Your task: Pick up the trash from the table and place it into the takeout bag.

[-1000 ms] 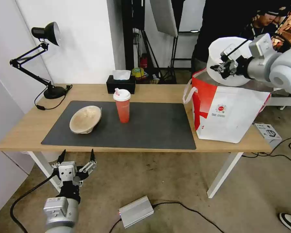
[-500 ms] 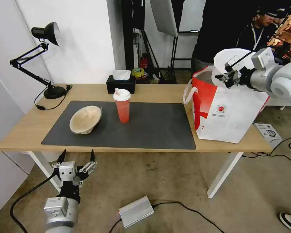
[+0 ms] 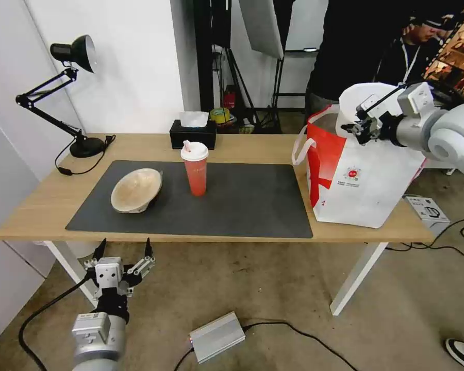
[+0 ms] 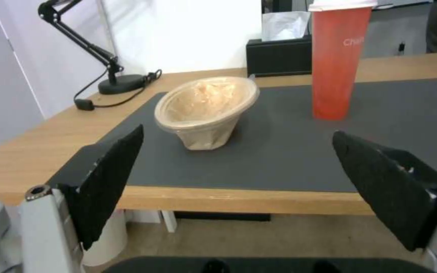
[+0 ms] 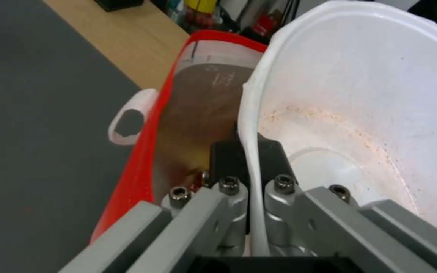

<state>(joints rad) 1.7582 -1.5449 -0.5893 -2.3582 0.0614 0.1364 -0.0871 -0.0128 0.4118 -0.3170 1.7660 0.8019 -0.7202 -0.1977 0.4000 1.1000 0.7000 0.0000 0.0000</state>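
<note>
— What does your head view give you?
— Right gripper (image 3: 357,126) clamps the white plastic bowl (image 3: 363,98) over the takeout bag (image 3: 363,180); left gripper (image 3: 122,247) hangs spread in front of the table (image 3: 242,147).
— And the right wrist view?
— You see reddish specks inside the bowl, its rim pinched.

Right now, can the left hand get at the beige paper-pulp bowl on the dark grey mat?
Probably yes: the open left hand hangs just off the table's near edge, facing the beige paper-pulp bowl, with bare dark grey mat between them.
</note>
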